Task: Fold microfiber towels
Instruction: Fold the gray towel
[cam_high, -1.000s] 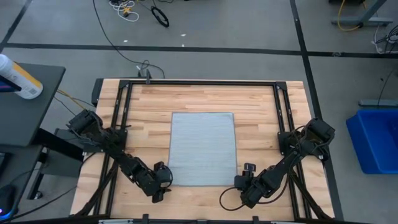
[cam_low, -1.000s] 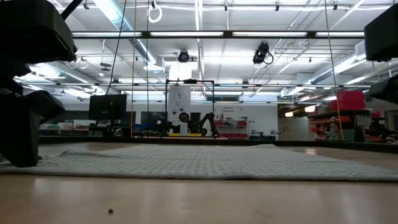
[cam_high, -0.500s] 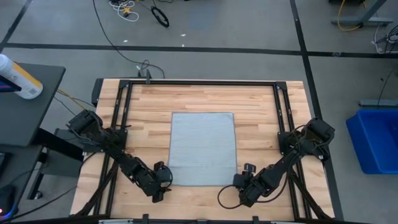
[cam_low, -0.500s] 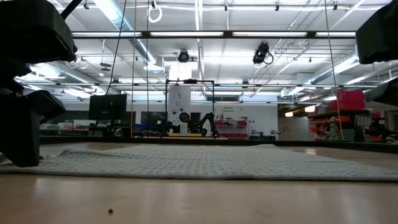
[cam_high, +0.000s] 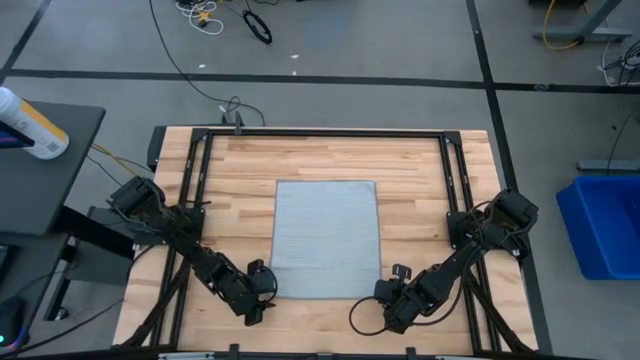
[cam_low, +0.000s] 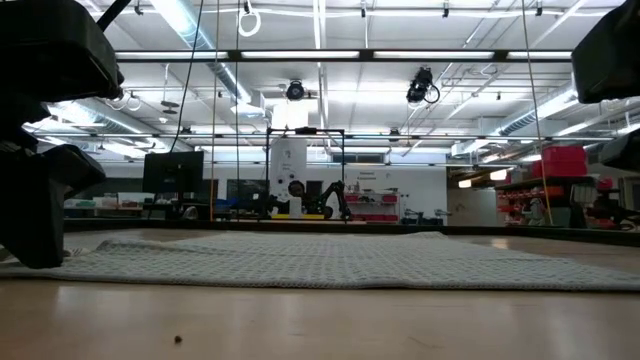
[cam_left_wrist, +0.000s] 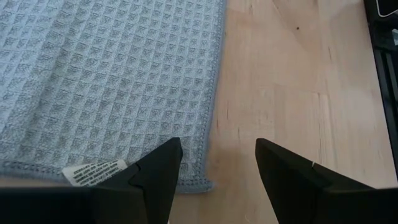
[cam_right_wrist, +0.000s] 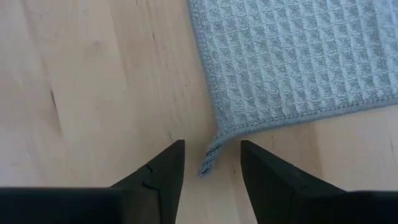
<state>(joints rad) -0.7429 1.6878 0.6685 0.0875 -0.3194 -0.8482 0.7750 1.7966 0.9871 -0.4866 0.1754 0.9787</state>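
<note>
Now the right gripper (cam_right_wrist: 209, 163) is straddling, jaws apart, a near corner of the light grey-blue waffle-weave microfiber towel (cam_high: 327, 238) lying flat mid-table; the left gripper (cam_left_wrist: 217, 163) is waiting spread wide at the other corner. Next comes pinching both.

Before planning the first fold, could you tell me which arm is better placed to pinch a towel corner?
Right, probably: the right gripper has a towel corner between its open fingers. The left gripper straddles the towel's edge just beside its corner.
</note>
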